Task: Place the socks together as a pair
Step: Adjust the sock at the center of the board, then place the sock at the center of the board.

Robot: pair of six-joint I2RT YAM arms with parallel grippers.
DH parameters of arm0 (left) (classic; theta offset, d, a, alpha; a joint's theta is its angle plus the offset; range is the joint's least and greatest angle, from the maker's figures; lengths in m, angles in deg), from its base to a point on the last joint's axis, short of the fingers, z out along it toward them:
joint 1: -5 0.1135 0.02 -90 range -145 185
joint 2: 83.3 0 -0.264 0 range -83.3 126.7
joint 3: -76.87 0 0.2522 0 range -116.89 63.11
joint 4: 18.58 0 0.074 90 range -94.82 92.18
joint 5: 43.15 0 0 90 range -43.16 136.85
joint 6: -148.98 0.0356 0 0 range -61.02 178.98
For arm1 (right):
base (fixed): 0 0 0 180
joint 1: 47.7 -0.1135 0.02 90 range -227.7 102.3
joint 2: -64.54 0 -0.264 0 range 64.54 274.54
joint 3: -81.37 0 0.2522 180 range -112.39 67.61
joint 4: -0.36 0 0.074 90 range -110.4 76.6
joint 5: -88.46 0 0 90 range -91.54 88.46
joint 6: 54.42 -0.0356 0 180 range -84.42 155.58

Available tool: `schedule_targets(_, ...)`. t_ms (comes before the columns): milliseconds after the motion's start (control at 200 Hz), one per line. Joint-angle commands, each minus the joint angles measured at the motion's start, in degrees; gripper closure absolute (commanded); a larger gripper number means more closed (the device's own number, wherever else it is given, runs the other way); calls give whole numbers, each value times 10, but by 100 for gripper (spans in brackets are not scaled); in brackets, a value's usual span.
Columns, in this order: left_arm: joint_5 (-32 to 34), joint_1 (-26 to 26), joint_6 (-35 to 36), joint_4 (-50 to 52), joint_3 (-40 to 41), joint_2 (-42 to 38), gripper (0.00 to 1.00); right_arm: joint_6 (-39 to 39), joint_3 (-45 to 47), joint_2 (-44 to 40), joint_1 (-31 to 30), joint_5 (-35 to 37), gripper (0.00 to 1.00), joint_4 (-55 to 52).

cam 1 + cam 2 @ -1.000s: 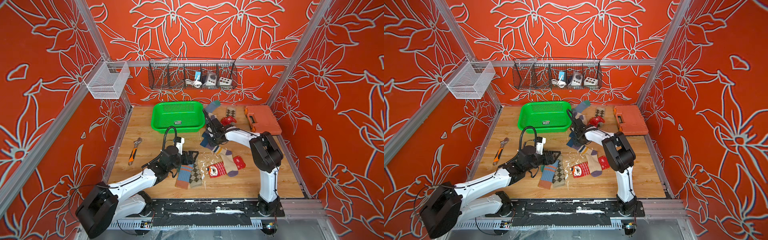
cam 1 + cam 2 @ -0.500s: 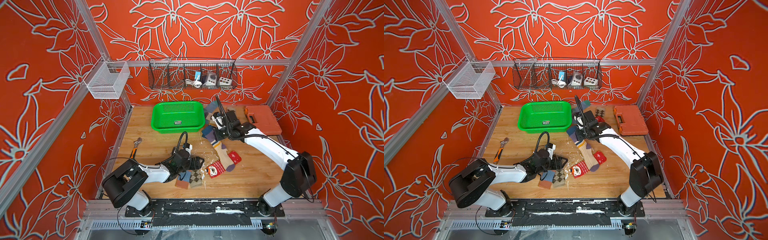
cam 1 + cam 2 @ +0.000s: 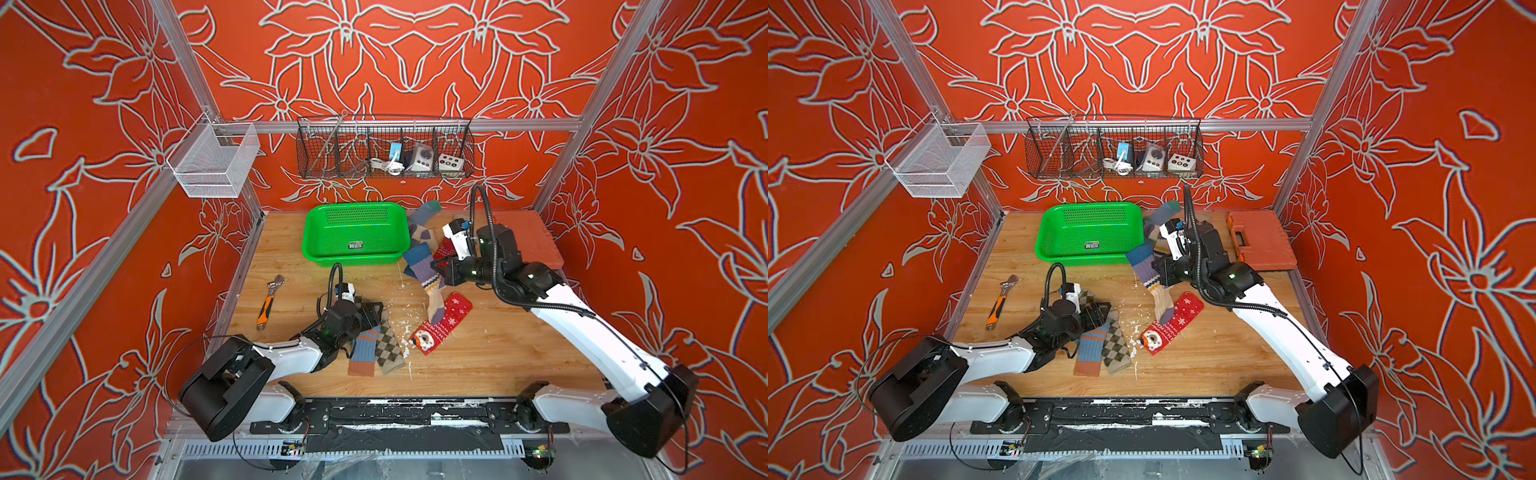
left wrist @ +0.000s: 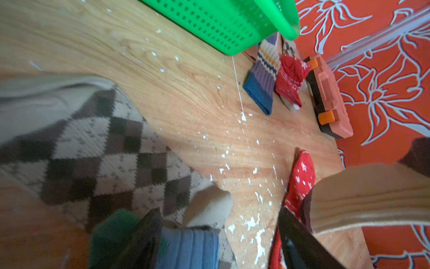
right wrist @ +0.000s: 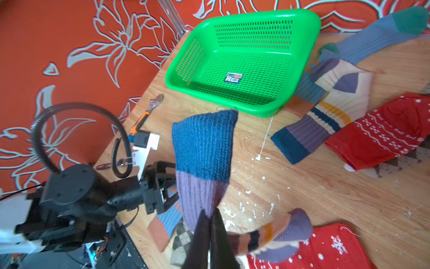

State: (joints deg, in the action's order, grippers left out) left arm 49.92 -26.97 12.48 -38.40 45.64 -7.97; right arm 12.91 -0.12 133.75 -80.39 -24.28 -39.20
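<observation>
My right gripper (image 5: 210,223) is shut on a beige sock with purple, navy and yellow stripes (image 5: 202,149). That sock (image 3: 428,274) hangs above the table, its toe over a red snowflake sock (image 3: 442,324). My left gripper (image 4: 218,235) stands open low over the green-toed end of a blue sock with orange stripes (image 3: 363,349), which lies beside an argyle sock (image 3: 388,347). Behind, by the basket, lie a second striped sock (image 5: 325,121), a second red sock (image 5: 384,137) and another blue sock (image 5: 377,30). Both grippers show in both top views, right (image 3: 1160,274) and left (image 3: 1096,313).
A green basket (image 3: 355,232) stands at the back middle, an orange tool case (image 3: 1260,241) at the back right. A wrench (image 3: 268,301) lies at the left. White flakes are scattered over the wooden table (image 3: 498,357). Wire baskets hang on the back wall (image 3: 384,149).
My right gripper has risen and drawn back to the right with the striped sock, which now hangs free. My left gripper stays over the front socks, jaws slightly narrower.
</observation>
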Motion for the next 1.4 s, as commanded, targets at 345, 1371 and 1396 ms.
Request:
schedule_targets(345, 18, -32, 69, 15, 17, -129, 22, -148, 41, 1, -10, -39, 100, 187)
schedule_targets(1371, -38, -177, 166, 27, -229, 204, 20, -175, 255, 52, 202, 119, 100, 276)
schedule_targets(1396, -30, -184, 176, 39, -238, 211, 20, -173, 255, 51, 203, 119, 100, 275)
